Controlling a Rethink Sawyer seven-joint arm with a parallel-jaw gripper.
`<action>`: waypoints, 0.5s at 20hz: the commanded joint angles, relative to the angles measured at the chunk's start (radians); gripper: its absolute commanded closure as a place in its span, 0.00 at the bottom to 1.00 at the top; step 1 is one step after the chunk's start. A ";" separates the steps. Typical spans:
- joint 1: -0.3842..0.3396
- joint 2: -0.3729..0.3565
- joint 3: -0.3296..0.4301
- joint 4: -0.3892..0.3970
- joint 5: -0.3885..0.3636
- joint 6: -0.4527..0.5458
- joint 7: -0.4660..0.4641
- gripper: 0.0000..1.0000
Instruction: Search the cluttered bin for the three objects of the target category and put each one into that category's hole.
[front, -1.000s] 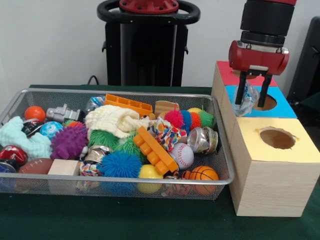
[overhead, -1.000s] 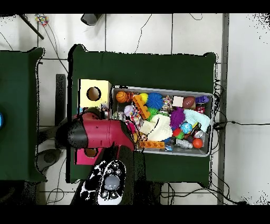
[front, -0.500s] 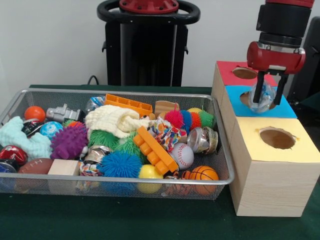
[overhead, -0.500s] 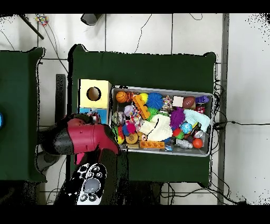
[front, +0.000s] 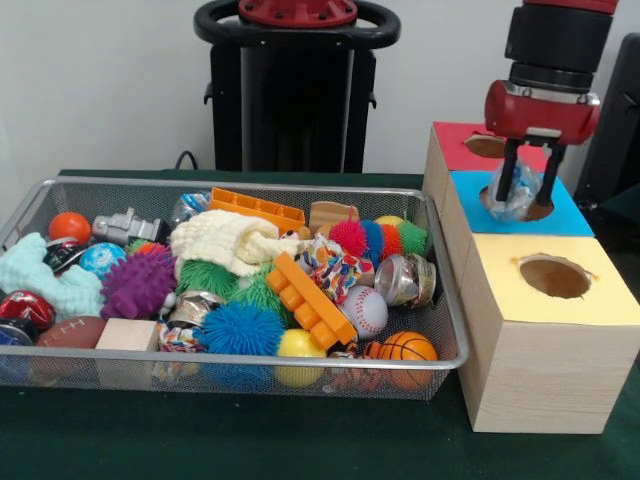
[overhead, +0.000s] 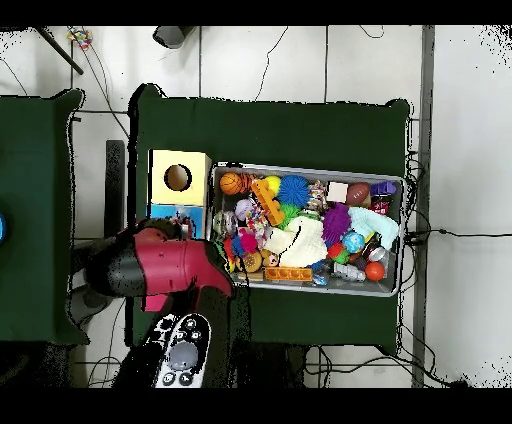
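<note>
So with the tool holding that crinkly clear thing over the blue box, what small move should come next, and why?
Probably open the tool wider and let go. It is half open around the clear crumpled object, which already hangs right at the hole in the blue-topped box, so releasing should drop it in.

Wire mesh bin (front: 445, 300), pale wood boxes (front: 530, 385), matt green table cloth (front: 250, 440)

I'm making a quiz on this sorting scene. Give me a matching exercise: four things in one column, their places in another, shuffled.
1. gripper
2. basketball
3. orange ball
4. yellow-topped box

A. bin's far left corner
B. nearest the camera, right of the bin
C. over the blue box's hole, holding a crinkly clear object
D. bin's near right corner

Pairs: 1-C, 2-D, 3-A, 4-B
</note>
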 joint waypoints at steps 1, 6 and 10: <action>-0.131 -0.049 0.098 0.213 -0.050 -0.105 0.122 1.00; -0.183 -0.092 0.148 0.290 -0.100 -0.154 0.088 1.00; -0.107 -0.066 0.062 0.282 -0.120 -0.161 0.123 1.00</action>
